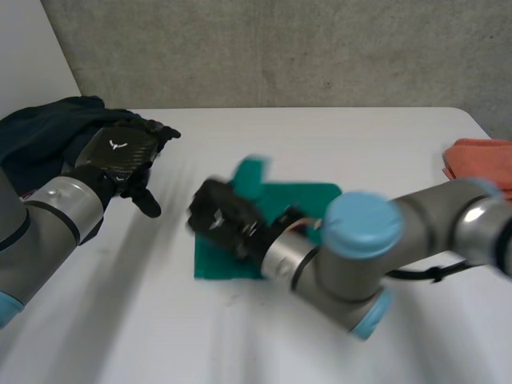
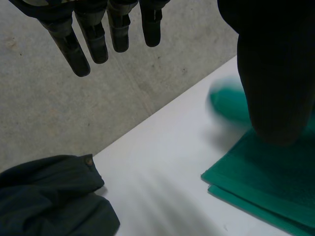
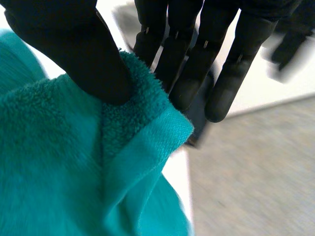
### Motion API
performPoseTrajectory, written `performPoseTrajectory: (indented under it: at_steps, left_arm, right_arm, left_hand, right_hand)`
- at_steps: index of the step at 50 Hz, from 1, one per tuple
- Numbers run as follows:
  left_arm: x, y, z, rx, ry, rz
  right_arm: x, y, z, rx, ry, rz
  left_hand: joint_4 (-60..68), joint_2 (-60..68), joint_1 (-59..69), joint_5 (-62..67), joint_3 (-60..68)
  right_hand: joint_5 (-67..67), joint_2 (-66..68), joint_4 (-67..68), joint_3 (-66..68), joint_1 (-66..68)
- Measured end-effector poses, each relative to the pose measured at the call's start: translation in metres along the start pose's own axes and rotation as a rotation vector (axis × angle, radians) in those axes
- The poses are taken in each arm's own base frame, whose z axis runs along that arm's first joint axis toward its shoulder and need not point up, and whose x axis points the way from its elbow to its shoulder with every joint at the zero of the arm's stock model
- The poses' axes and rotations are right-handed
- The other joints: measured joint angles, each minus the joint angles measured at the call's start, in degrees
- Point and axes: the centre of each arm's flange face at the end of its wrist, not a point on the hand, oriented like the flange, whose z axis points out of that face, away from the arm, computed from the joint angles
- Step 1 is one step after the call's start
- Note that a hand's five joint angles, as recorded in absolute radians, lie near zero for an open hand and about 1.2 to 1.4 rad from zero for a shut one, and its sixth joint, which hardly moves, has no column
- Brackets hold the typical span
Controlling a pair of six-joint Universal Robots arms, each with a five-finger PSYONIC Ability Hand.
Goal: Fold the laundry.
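White worktop [image 1: 360, 136] is carrying the green towel [image 1: 314, 196] at its middle, with the right hand [image 1: 220, 214] pinching its raised corner between thumb and fingers, while the left hand [image 1: 120, 152], fingers straight and loose, is hovering well apart by the dark garment [image 1: 40, 132].

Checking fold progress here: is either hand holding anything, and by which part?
The right hand pinches the green towel by a corner, thumb against fingers. The left hand holds nothing; its fingers are straight.
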Motion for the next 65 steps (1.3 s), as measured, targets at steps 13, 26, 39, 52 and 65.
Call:
performPoseTrajectory:
  at_steps: [13, 26, 39, 52, 65]
  left_arm:
    - [-0.001, -0.007, 0.005, 0.043, -0.006, 0.010]
    - [0.034, -0.017, 0.012, 0.091, 0.091, 0.005]
    - [0.045, -0.017, 0.009, 0.091, 0.118, 0.006]
    - [0.029, -0.015, 0.005, 0.076, 0.070, -0.004]
    - [0.027, -0.025, 0.012, 0.111, 0.069, -0.089]
  right_arm:
    - [0.015, 0.009, -0.009, -0.247, 0.151, 0.163]
    - [0.040, 0.091, -0.097, -0.654, 0.243, 0.584]
    - [0.081, 0.109, -0.111, -0.709, 0.350, 0.210]
    - [-0.014, -0.009, -0.038, -0.182, 0.024, 0.048]
    - [0.040, 0.017, -0.069, -0.211, 0.129, 0.443]
  left_hand:
    - [0.0, 0.0, 0.0, 0.0, 0.0]
    - [0.0, 0.0, 0.0, 0.0, 0.0]
    - [0.0, 0.0, 0.0, 0.0, 0.0]
    - [0.0, 0.0, 0.0, 0.0, 0.0]
    - [0.0, 0.0, 0.0, 0.0, 0.0]
  right_hand:
    - [-53.4, -54.6, -55.3, -55.2, -50.5]
    - [-36.6, -36.1, -37.1, -36.9, -33.8]
    - [1.2, 0.4, 1.1, 0.8, -2.1]
    - [-7.1, -9.1, -8.1, -8.2, -7.7]
    - [-53.2, -54.7, -55.4, -55.2, -50.7]
